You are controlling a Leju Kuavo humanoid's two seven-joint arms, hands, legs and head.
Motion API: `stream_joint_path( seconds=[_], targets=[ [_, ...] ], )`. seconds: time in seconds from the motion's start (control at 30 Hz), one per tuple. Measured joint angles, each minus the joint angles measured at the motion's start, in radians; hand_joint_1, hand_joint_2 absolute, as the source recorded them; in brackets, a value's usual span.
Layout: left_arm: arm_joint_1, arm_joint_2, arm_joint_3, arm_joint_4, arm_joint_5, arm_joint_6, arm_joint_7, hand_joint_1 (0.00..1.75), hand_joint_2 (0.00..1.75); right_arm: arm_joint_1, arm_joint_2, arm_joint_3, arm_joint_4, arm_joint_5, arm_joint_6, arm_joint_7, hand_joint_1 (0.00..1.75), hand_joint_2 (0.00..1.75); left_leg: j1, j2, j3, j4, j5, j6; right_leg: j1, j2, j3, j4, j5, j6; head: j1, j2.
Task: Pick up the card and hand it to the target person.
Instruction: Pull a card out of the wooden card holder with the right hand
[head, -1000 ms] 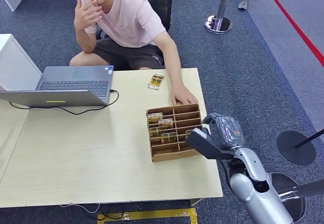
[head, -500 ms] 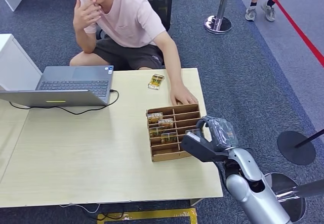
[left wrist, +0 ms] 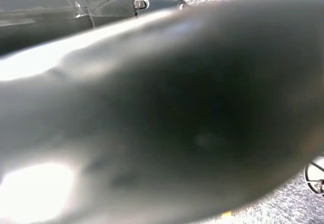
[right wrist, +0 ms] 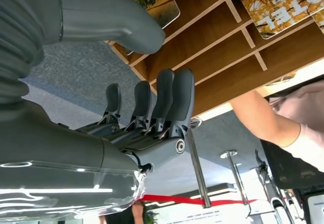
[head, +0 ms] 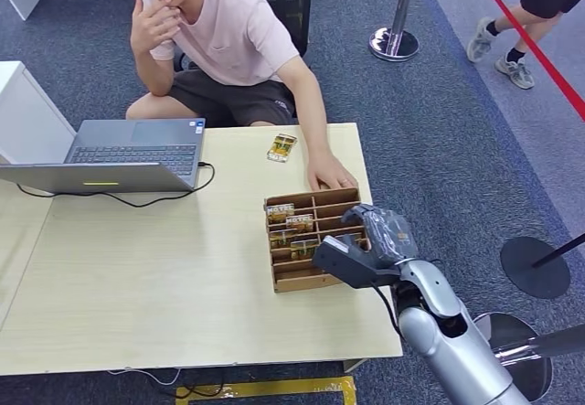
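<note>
Right wrist view shows glossy cards printed with yellow autumn trees [right wrist: 284, 4] lying in the slots of a brown cardboard divider tray [right wrist: 229, 47]; one reads "OTEL", its first letter cut off by the picture's edge. In the head view the cards [head: 290, 222] fill the tray's [head: 303, 282] left compartments, their print too small to read there. The right hand [head: 358, 251] hovers over the tray's right side, hiding some slots, thumb apart from its lightly curled fingers [right wrist: 168, 100], holding nothing. The left wrist view is a dark blur; the left hand's state cannot be told. A loose card [head: 281, 147] lies on the pale wooden table [head: 138, 277] beyond the tray. A seated person's hand [head: 330, 172] rests at the tray's far edge. A grey laptop [head: 131, 154] stands well left.
</note>
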Motion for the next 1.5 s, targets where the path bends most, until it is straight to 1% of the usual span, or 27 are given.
stream_joint_path(
  seconds=[0.23,0.4,0.67,0.9,1.23,1.5],
  targets=[
    [0.0,0.0,0.0,0.0,0.0,0.0,0.0,0.0,0.0,-0.007,0.0,0.011,0.017,0.0,0.0,0.0,0.98,1.75,0.0,0.0,0.0,0.0,0.0,0.0,0.0,0.0,0.0,0.0,0.0,0.0,0.0,0.0],
    [0.0,0.0,0.0,0.0,0.0,0.0,0.0,0.0,0.0,-0.008,0.0,0.013,0.024,0.0,0.0,0.0,0.87,1.75,0.0,0.0,0.0,0.0,0.0,0.0,0.0,0.0,0.0,0.0,0.0,0.0,0.0,0.0],
    [0.0,-0.001,0.014,0.001,0.0,0.0,0.0,0.0,0.0,-0.024,0.0,0.026,0.042,0.0,0.008,0.001,0.93,1.75,0.0,0.0,0.0,0.0,0.0,0.0,0.0,0.0,0.0,0.0,0.0,0.0,0.0,0.0],
    [0.0,-0.003,0.023,0.003,-0.001,0.003,0.002,0.0,0.0,-0.055,-0.001,0.059,0.059,-0.012,0.02,0.0,0.93,1.75,0.0,0.0,0.0,0.0,0.0,0.0,0.0,0.0,0.0,0.0,0.0,0.0,0.0,0.0],
    [-0.001,-0.009,0.032,0.003,-0.001,0.007,0.002,0.0,0.0,-0.085,-0.001,0.1,0.102,-0.016,0.034,0.004,0.97,1.75,0.0,0.0,0.0,0.0,0.0,0.0,0.0,0.0,0.0,0.0,0.0,0.0,0.0,0.0],
    [-0.001,-0.009,0.033,0.003,-0.013,0.009,0.005,0.0,0.0,-0.093,-0.021,0.112,0.115,-0.03,0.026,0.013,0.99,1.75,0.0,0.0,0.0,0.0,0.0,0.0,0.0,0.0,0.0,0.0,0.0,0.0,0.0,0.0]
  ],
)
